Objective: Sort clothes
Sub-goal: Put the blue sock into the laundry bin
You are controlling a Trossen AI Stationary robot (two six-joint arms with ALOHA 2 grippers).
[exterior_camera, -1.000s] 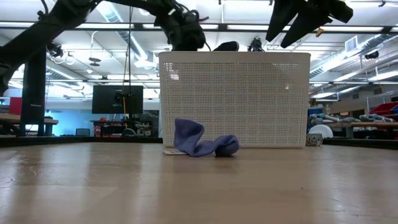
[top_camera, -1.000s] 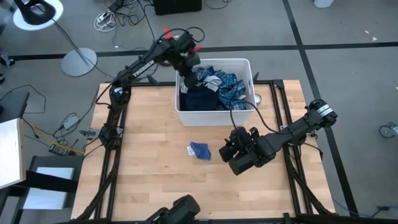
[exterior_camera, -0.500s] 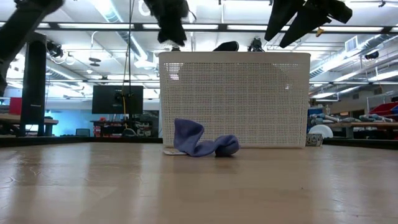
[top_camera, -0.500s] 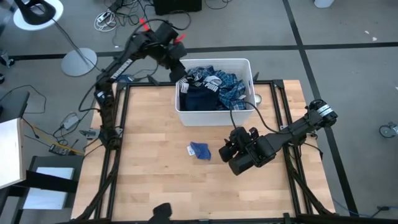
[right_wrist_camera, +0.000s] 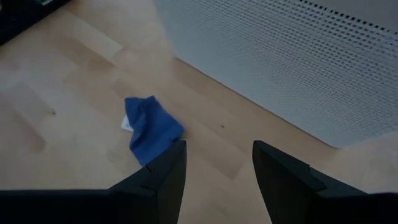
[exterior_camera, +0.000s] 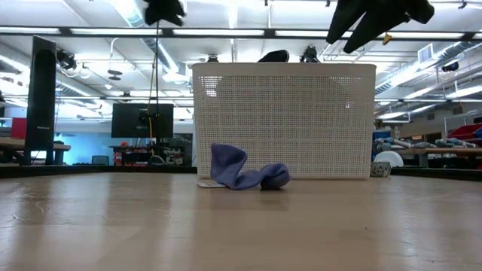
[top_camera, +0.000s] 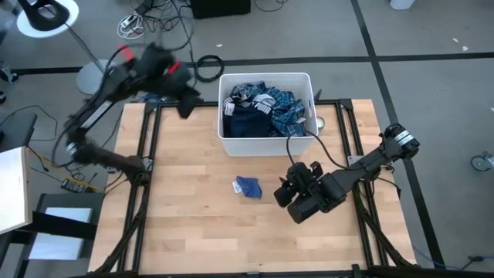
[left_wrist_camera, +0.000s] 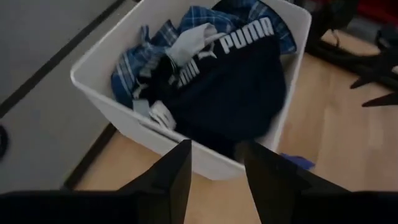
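A white perforated bin (top_camera: 262, 146) stands at the table's far middle, holding a navy item with white lettering (left_wrist_camera: 231, 87), a blue-and-white plaid shirt (top_camera: 286, 103) and other pieces. A small blue cloth (top_camera: 248, 186) lies crumpled on the wood in front of the bin; it also shows in the right wrist view (right_wrist_camera: 151, 129). My left gripper (top_camera: 185, 104) is open and empty, high in the air left of the bin. My right gripper (top_camera: 287, 189) is open and empty above the table, right of the blue cloth.
Black frame rails (top_camera: 147, 154) run along the table's left and right edges. Bare wood (top_camera: 201, 224) fills the near half of the table. Cables and a lamp base (top_camera: 98, 76) lie on the floor beyond the far left corner.
My left gripper has risen out of the bin and swung toward the table's left edge, empty. The clothes in the bin and the blue cloth have stayed in place.
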